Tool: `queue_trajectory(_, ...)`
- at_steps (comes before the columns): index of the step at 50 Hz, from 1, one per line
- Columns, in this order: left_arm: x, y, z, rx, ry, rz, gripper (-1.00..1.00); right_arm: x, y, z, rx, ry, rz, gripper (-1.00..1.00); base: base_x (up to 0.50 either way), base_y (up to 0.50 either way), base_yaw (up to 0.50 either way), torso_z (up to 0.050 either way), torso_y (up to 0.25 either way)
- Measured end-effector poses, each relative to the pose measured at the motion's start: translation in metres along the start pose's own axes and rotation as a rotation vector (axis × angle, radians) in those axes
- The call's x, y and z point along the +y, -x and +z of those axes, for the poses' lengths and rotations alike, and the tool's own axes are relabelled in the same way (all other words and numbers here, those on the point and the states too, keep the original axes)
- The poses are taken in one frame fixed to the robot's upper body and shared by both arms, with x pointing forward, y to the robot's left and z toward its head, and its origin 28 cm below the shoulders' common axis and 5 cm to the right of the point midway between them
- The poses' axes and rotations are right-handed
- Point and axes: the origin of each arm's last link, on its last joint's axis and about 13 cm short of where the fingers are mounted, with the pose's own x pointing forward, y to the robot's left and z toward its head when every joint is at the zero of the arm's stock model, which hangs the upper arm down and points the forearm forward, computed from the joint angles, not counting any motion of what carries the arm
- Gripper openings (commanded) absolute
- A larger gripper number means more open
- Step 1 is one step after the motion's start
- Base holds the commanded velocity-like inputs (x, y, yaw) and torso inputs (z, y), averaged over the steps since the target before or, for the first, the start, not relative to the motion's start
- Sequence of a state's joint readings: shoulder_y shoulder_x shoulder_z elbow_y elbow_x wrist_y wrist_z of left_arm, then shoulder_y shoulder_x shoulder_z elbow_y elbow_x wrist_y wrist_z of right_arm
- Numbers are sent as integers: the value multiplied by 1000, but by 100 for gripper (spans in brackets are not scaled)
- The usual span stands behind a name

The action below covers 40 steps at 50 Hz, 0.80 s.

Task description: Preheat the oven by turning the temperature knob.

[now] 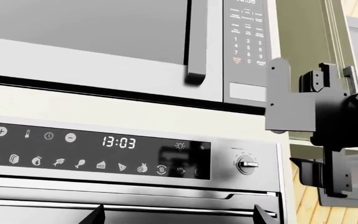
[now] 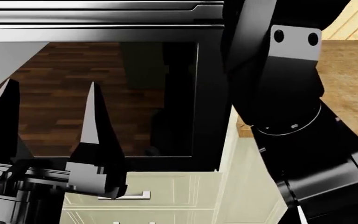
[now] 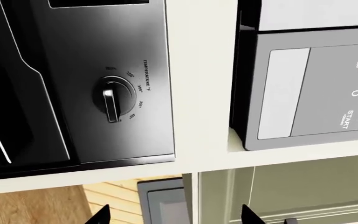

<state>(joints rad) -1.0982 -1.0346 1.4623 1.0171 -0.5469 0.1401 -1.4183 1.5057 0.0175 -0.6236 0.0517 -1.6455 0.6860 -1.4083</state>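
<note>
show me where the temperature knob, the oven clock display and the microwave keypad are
temperature knob point(image 3: 112, 99): right wrist view, on the knob's raised silver grip.
oven clock display point(image 1: 119, 142): left wrist view, on the lit digits 13:03.
microwave keypad point(image 1: 248, 46): left wrist view, on the number buttons.

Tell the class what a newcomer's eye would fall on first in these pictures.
Probably the glowing white 13:03 clock on the oven's black control panel, with the small silver temperature knob at that panel's end. Next, the dark reflective glass oven door mirroring a wooden floor, with the open left gripper pointing up before it.
</note>
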Motion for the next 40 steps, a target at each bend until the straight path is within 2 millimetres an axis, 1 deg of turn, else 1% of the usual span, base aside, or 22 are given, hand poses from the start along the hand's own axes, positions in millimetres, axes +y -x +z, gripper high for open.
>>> queue_trajectory(12,2,-1,-1,3,2,4,100,3,-9,8,-30,5,6,100,0,0,0,0,0)
queue_trajectory(29,6,-5,-13,37,-1,18,100,5,-31,15,-49,0,14,100,0,0,0,0,0)
queue_trajectory(40,7,-6,-17,53,-4,18,100,10,-35,20,-80,0,37,100,0,0,0,0,0)
